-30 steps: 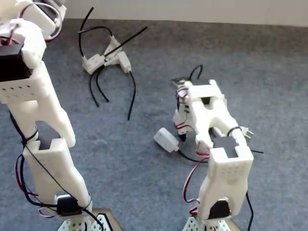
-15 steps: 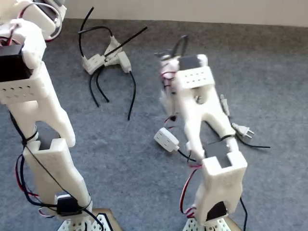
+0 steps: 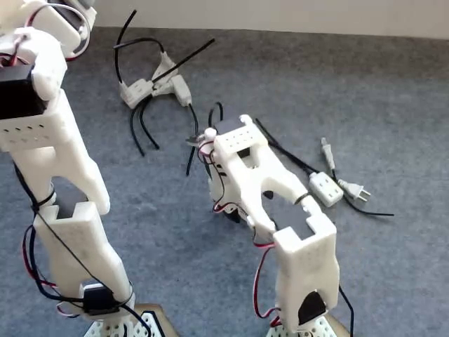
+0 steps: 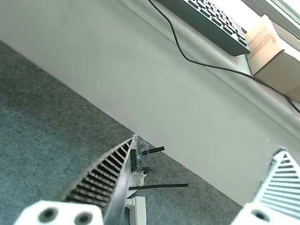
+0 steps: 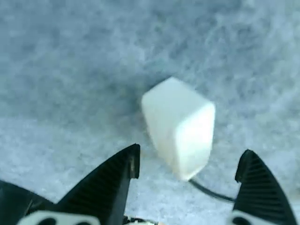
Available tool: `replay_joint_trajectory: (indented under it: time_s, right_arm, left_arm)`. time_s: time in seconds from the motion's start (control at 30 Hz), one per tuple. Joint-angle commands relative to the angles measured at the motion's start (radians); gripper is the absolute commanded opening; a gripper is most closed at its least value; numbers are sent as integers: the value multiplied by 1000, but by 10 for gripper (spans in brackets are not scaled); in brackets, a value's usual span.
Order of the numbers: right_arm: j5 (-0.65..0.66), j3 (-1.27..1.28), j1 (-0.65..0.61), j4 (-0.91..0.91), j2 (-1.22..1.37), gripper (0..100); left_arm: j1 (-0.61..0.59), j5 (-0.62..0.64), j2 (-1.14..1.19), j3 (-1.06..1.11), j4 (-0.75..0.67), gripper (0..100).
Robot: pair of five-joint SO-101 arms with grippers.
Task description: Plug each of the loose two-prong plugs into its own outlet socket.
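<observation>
the right claw [image 5: 191, 151] hangs spread over a smooth white boxy outlet socket [image 5: 180, 124] lying on the fuzzy grey surface [image 5: 70, 56], thin black cord [image 5: 211, 191] trailing, so the step seems to be grasping this socket; next it must lower and pinch the block's flat sides. the left claw [image 4: 207, 144], spread and empty, points at the wall [image 4: 140, 70]; a loose two-prong plug [image 3: 353, 189] lies beside a second socket [image 3: 326, 188].
</observation>
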Motion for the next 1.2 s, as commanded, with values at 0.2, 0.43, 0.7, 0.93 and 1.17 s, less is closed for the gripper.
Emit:
replay_joint_trajectory:
  time_s: [0.2,0.43,0.7,0.93,1.17]
  right_arm:
    - [15,1,96,-134,104,324]
    - [15,-76,140,-110,108,132]
    - [15,-159,62,-82,107,81]
    - [-17,-255,-156,-91,108,81]
    - [-436,-542,-168,-82,185,84]
  left_arm:
    - [13,5,-5,-16,-21,418]
    - [13,5,-5,-16,-21,418]
    - [13,5,-5,-18,-21,418]
    - [-16,0,-5,-10,-49,418]
    - [-35,5,-5,-13,-51,418]
